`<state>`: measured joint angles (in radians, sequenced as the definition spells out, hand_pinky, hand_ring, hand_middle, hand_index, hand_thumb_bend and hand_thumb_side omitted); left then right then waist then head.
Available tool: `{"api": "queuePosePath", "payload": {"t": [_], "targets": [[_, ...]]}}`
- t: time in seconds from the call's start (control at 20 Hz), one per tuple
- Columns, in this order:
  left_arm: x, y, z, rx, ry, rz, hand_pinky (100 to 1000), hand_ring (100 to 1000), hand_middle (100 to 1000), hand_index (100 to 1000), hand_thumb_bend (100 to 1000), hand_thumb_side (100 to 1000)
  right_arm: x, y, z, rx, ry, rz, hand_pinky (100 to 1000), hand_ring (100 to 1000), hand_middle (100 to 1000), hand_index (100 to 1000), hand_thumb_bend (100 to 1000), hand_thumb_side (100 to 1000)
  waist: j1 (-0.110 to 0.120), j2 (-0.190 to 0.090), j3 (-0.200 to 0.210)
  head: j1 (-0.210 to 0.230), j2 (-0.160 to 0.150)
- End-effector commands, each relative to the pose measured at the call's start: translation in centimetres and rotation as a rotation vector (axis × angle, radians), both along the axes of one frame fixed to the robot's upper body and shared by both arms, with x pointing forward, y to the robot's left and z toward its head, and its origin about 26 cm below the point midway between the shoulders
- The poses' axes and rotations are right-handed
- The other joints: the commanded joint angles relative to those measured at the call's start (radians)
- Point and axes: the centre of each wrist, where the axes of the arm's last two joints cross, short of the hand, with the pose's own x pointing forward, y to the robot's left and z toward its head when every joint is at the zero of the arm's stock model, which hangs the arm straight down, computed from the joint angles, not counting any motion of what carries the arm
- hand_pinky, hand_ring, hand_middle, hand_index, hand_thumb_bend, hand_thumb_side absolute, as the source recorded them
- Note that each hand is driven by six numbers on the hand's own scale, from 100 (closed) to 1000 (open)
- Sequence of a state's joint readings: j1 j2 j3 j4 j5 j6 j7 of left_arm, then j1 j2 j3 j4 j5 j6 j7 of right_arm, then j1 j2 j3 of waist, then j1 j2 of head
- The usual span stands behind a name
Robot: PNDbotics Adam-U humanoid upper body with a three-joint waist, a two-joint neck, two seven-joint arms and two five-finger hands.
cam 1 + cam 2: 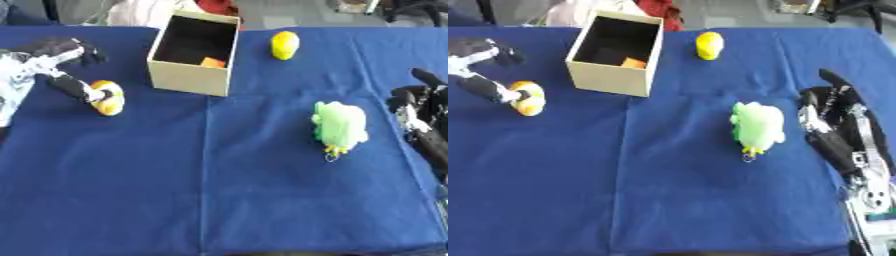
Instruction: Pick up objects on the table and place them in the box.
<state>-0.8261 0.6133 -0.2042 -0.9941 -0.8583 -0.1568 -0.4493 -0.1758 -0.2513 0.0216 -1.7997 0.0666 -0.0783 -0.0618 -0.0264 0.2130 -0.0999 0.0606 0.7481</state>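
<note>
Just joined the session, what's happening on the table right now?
The left hand is at the orange-and-white ring toy, fingers touching it, left of the open box. An orange item already lies in the box. The yellow toy and green plush lie untouched on the blue cloth. The right hand rests at the right edge.

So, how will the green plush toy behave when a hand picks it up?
The green plush toy looks fuzzy and stuffed, so it would probably squash and feel light for its bulk. It lies flat on the blue cloth, so it seems unlikely to roll. The small ring at its lower end would likely dangle.
</note>
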Motion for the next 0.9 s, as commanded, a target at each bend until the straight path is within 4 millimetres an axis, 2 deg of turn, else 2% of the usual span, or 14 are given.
{"api": "queuePosePath", "payload": {"t": [0.05,0.25,0.45,0.55,0.7,0.9], "targets": [[0.6,0.2,0.5,0.039,-0.026,0.024,797,727,755,865,478,413,0.1,-0.4,0.6,-0.015,-0.014,0.006,699,678,643,912,100,427,0.002,-0.03,-0.003,0.005,0.006],[0.8,0.0,-0.4,0.067,-0.037,0.04,787,714,744,862,466,372,0.1,-0.4,0.5,-0.012,-0.013,0.007,699,678,643,912,100,430,0.003,-0.029,-0.005,0.006,0.006],[0.7,0.2,-1.0,0.073,-0.018,0.038,738,601,626,789,369,119,0.1,-0.4,0.5,-0.011,-0.012,0.004,699,678,643,911,100,430,0.003,-0.028,-0.005,0.004,0.006],[0.7,0.3,-0.8,0.065,-0.028,0.034,710,552,566,744,306,100,0.1,-0.4,0.5,-0.01,-0.012,0.002,698,678,642,911,100,432,0.003,-0.028,-0.005,0.004,0.005],[0.4,0.1,0.4,0.055,-0.069,0.009,690,525,534,714,276,100,0.0,-0.5,0.4,-0.01,-0.01,-0.001,698,678,642,911,100,433,0.004,-0.028,-0.004,0.003,0.005],[-0.6,-0.4,3.9,0.064,-0.159,-0.057,649,487,495,677,265,100,0.0,-0.5,0.4,-0.012,-0.011,-0.003,698,678,642,911,100,433,0.008,-0.03,-0.001,0.0,0.002]]}}
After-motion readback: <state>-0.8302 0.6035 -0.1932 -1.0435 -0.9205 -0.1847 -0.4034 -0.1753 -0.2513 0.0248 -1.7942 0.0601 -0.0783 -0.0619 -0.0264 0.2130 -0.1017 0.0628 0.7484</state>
